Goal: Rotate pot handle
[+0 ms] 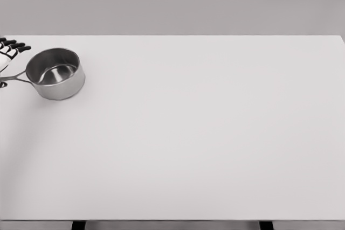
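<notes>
Table is filling nearly the whole frame, white and broad. Pot, a small steel saucepan, is sitting upright at the upper left, its handle running off toward the left edge. Left hand is showing only partly at that edge, just beside the handle, dark-tipped fingers lying extended; whether anything is gripping the handle I cannot tell, since the frame is cutting it off. Risk, as I judge it: a loose or off-centre push is likely sliding the pot along rather than turning it.
</notes>
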Robot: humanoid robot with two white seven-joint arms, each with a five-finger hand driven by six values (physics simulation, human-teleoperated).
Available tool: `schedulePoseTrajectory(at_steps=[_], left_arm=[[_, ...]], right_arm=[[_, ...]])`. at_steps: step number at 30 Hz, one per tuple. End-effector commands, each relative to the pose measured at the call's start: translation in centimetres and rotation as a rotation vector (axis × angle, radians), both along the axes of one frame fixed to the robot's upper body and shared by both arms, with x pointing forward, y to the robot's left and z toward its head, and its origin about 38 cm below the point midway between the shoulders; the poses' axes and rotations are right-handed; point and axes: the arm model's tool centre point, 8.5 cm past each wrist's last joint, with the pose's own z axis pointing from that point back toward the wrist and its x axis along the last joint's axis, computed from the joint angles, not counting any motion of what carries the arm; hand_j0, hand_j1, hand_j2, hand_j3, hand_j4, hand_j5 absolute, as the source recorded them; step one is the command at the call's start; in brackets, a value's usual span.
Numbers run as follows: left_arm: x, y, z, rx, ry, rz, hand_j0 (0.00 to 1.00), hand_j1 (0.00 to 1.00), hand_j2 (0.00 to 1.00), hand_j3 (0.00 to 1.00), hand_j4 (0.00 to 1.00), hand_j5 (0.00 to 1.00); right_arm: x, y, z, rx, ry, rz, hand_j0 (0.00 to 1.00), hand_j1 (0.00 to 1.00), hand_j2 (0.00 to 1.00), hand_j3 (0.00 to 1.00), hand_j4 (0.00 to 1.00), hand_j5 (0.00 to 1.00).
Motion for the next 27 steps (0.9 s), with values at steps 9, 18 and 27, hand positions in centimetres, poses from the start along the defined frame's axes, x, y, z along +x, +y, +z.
schedulePoseTrajectory(at_steps=[9, 18, 27], left_arm=[[0.7, -0.6, -0.7, 0.009, 0.001, 0.003, 1.0, 1.0, 1.0, 1.0, 1.0, 1.0], [0.7, -0.1, -0.8, 0.003, 0.002, 0.017, 1.0, 1.0, 1.0, 1.0, 1.0, 1.0], [1.3, -0.3, -2.2, -0.038, 0.023, 0.039, 1.0, 1.0, 1.0, 1.0, 1.0, 1.0]], right_arm=[[0.0, 0.0, 0.0, 0.0, 0.0, 0.0, 1.0, 1.0, 1.0, 1.0, 1.0, 1.0], [0.0, 0.0, 0.0, 0.0, 0.0, 0.0, 1.0, 1.0, 1.0, 1.0, 1.0, 1.0], [0.0, 0.0, 0.0, 0.0, 0.0, 0.0, 1.0, 1.0, 1.0, 1.0, 1.0, 1.0]])
